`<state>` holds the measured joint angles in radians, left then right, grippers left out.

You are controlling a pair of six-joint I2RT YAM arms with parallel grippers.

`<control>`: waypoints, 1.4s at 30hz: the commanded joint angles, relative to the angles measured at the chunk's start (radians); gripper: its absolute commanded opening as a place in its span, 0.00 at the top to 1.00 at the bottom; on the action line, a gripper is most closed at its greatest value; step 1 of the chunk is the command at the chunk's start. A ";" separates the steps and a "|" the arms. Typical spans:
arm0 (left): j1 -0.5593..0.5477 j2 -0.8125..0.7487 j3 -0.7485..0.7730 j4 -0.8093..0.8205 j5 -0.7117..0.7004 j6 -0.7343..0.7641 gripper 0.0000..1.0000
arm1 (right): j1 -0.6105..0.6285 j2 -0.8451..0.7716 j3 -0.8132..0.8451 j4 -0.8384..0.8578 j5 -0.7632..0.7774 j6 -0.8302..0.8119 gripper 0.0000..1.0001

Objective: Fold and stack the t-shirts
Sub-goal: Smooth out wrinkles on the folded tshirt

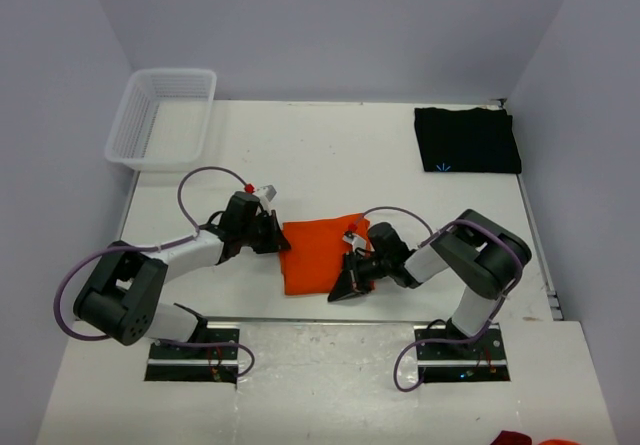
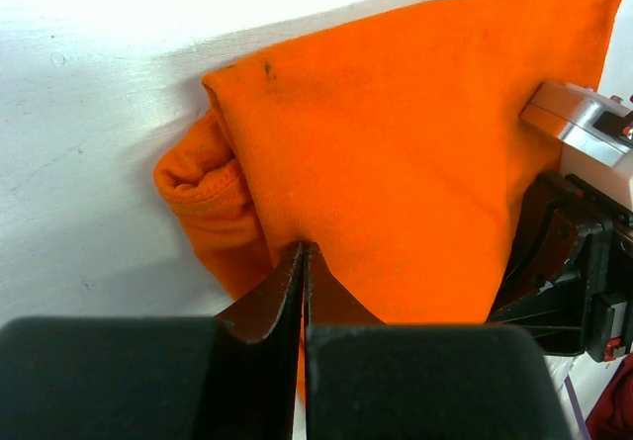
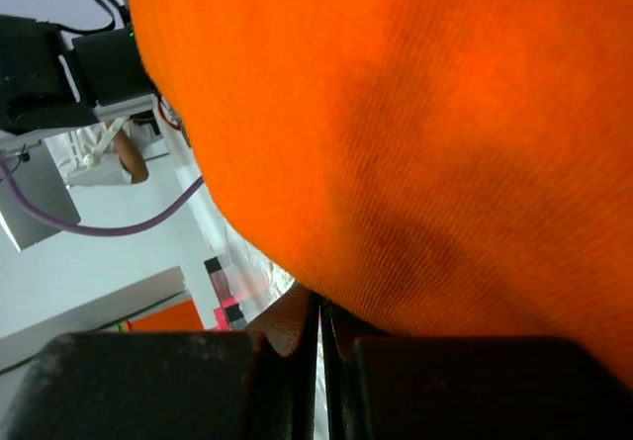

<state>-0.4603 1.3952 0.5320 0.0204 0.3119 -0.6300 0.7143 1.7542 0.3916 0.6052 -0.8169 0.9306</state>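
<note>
A white desk (image 1: 330, 155) is observed carrying all items. A white mesh basket (image 1: 125, 125) is placed at its 10 o'clock corner. The orange t-shirt (image 1: 318, 255), partly folded, is laid near the 6 o'clock edge. The black t-shirt (image 1: 467, 140) is laid folded flat at 2 o'clock. The left fingers (image 2: 272, 307) are pinched on the orange cloth at its 9 o'clock edge. The right fingers (image 3: 287, 326) are likewise clamped on it at 5 o'clock.

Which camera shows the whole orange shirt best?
The top external view: only there the orange shirt shows nearly whole. The left wrist view shows one bunched edge; the right wrist view, orange cloth filling much of the frame.
</note>
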 commanded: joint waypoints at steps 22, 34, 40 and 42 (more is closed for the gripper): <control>0.003 -0.024 0.006 0.036 0.030 0.023 1.00 | 0.134 -0.385 0.378 -0.673 0.171 -0.197 1.00; 0.003 -0.027 0.013 0.018 0.032 0.042 1.00 | 0.134 0.086 0.348 -0.409 0.185 -0.156 1.00; 0.005 -0.016 0.014 0.021 0.029 0.047 1.00 | 0.135 0.084 0.280 -0.374 0.205 -0.156 1.00; 0.005 -0.016 0.022 0.016 0.027 0.049 1.00 | 0.134 0.006 0.280 -0.410 0.193 -0.170 1.00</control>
<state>-0.4603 1.3926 0.5320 0.0193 0.3290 -0.6083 0.8471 1.8221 0.7071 0.2440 -0.6971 0.7883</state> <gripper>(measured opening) 0.002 0.003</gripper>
